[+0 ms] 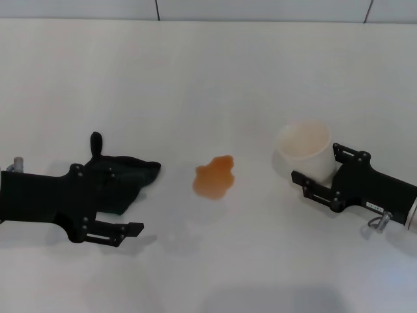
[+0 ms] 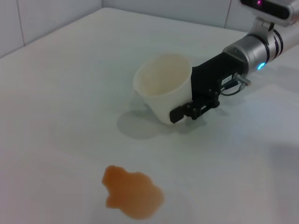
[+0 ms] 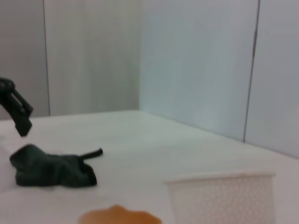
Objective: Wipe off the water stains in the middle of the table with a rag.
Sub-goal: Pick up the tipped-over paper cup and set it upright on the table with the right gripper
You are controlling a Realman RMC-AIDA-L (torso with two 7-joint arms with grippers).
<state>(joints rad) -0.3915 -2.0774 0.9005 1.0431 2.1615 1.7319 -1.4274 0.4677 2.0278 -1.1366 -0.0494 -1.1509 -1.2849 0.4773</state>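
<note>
The water stains [image 1: 214, 177] are one orange-brown blotch on the middle of the white table [image 1: 208, 78]. It also shows in the left wrist view [image 2: 133, 192] and the right wrist view [image 3: 119, 215]. The black rag [image 1: 124, 173] lies crumpled left of the blotch, its loop tab pointing away from me. My left gripper [image 1: 140, 199] is open over the rag's near side, one finger above the cloth and one beside it. The right wrist view shows the rag [image 3: 51, 170] resting on the table. My right gripper [image 1: 315, 162] is open beside a white cup [image 1: 303, 149].
The white cup [image 2: 163, 86] stands right of the blotch with the right gripper [image 2: 187, 109] at its side, and its rim shows in the right wrist view [image 3: 219, 198]. A tiled wall runs along the table's far edge [image 1: 260, 10].
</note>
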